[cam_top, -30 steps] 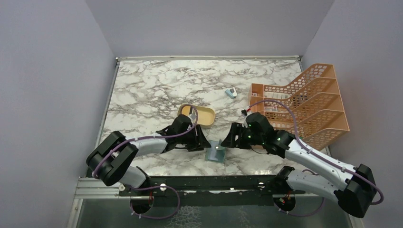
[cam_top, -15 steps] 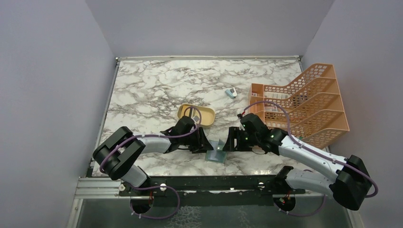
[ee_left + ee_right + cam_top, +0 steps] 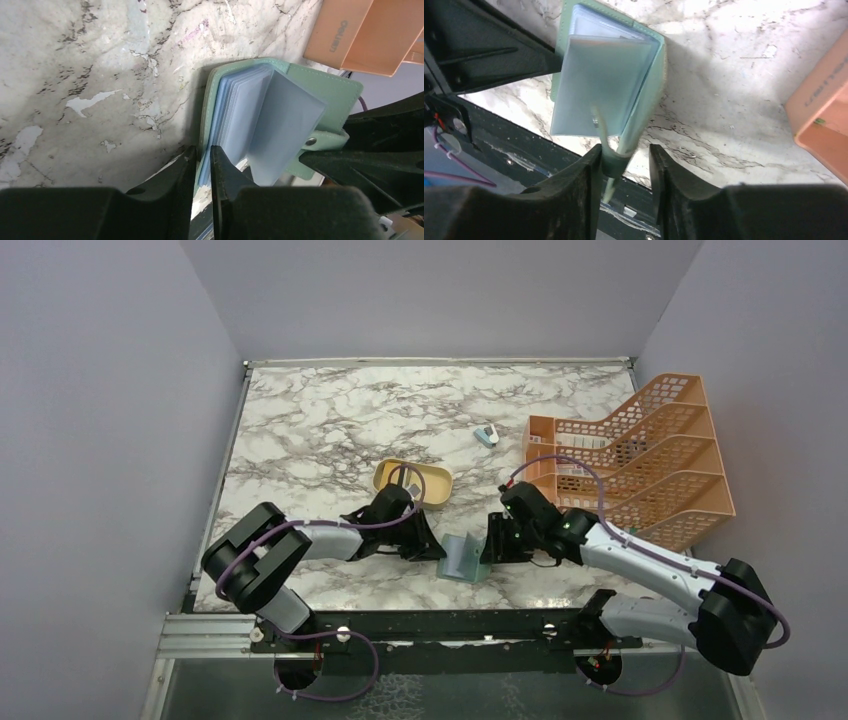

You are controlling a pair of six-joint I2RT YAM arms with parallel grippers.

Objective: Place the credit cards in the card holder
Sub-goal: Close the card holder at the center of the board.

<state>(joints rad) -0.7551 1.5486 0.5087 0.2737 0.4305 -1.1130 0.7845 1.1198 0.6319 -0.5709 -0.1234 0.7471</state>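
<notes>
card holder (image 3: 462,558) propped up open near the table (image 3: 330,430) front edge: left gripper (image 3: 202,152) pinching one cover, right gripper (image 3: 624,150) straddling the other, jaws not fully pressed on it.

The grey-green squarish card holder (image 3: 463,558) sits near the front edge of the marble table (image 3: 320,430), between the left gripper (image 3: 428,545) and the right gripper (image 3: 492,543). Just behind lies a tan oval dish (image 3: 440,478), farther back a small blue-and-white gadget (image 3: 486,435), far right an orange mesh file rack (image 3: 650,455).
</notes>
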